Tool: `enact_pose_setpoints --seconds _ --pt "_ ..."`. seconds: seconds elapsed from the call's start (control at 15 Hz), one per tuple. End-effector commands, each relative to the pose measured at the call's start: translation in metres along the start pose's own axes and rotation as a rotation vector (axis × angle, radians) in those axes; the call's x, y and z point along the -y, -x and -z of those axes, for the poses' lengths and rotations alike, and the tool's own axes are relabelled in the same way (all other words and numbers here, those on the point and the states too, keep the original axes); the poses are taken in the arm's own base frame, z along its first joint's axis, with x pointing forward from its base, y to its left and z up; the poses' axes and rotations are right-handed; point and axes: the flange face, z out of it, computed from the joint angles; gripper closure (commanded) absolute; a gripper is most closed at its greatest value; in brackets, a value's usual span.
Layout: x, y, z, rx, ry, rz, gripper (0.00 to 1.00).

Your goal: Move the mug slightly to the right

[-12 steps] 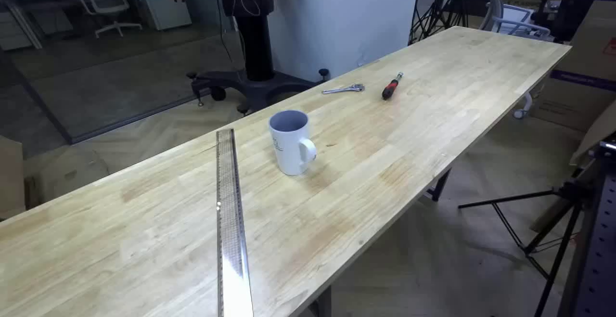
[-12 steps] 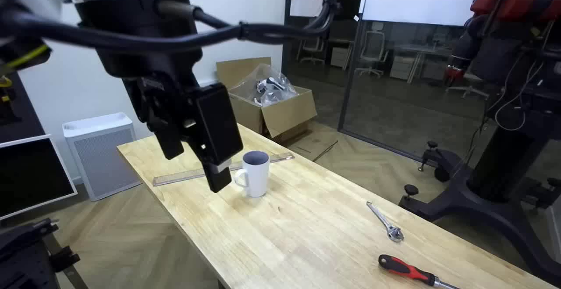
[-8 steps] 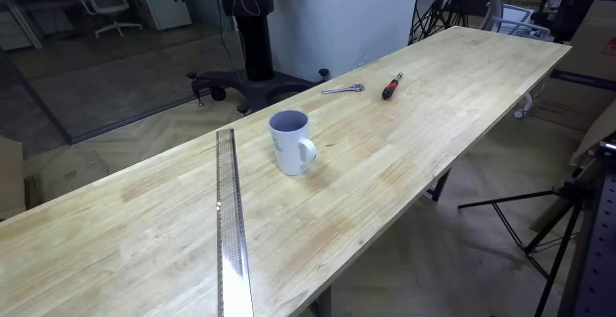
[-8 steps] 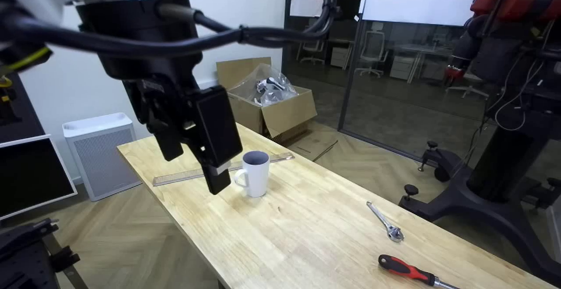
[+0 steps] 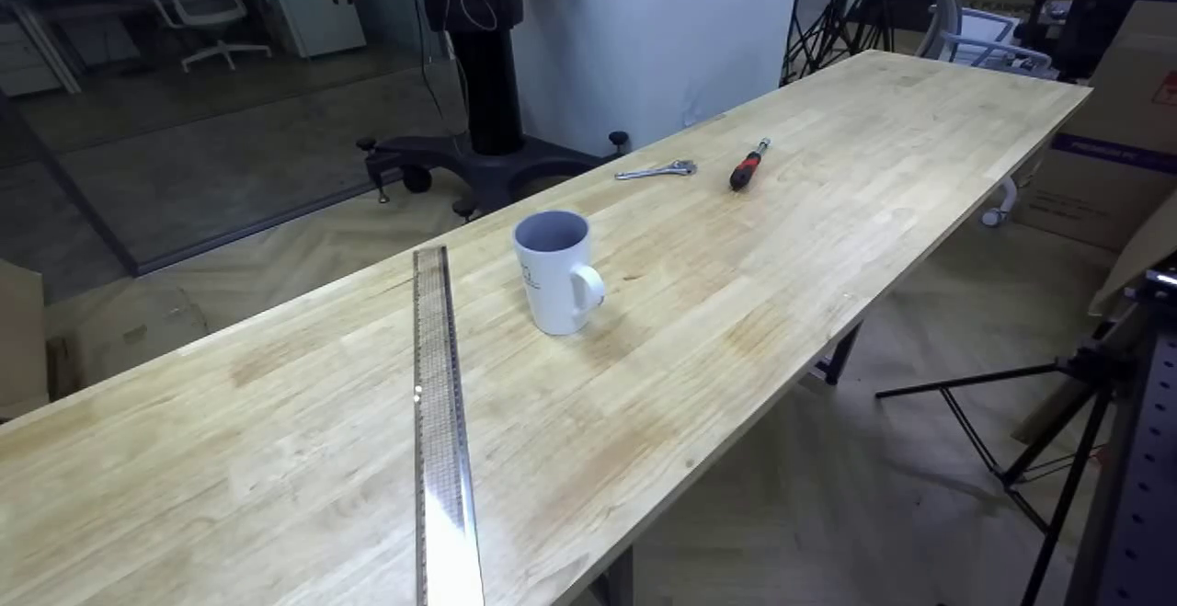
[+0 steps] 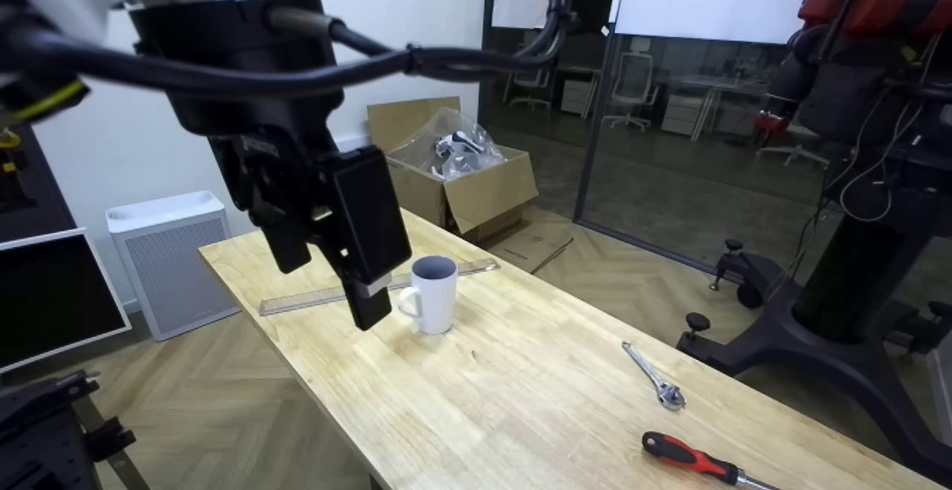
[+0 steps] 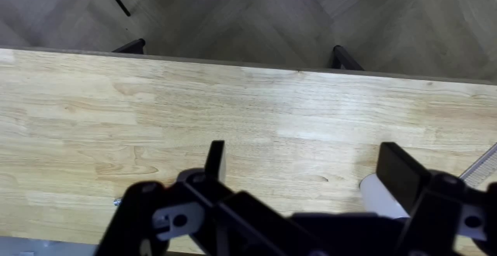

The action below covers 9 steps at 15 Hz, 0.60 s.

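- White cylindrical mug (image 5: 552, 298), upright: bluish-grey inside, dark print, loop handle
- Desk (image 5: 828, 220) of pale, grained wood
- Transparent straight ruler (image 5: 439, 404)
- Hand (image 7: 303, 161) spread wide, holding nothing

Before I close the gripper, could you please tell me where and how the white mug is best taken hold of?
I would probably grip the upper body of the mug from above, with the open fingers closing across its sides, clear of the handle. The mug stands upright, its walls look nearly straight, and the handle juts out on one side.
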Motion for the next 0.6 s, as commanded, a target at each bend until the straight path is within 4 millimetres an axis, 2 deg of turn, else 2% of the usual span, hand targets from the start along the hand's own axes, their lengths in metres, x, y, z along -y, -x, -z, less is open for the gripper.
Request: enact_pose_setpoints --seconds 0.0,0.13,0.33,0.53 --pt "0.000 0.000 0.001 0.001 0.000 0.000 0.00" --pt "0.000 0.000 0.001 0.001 0.000 0.000 0.00" --pt "-0.006 -0.023 -0.015 0.026 -0.011 -0.062 0.00" --pt "-0.005 -0.050 -0.043 0.109 -0.010 -0.090 0.00"
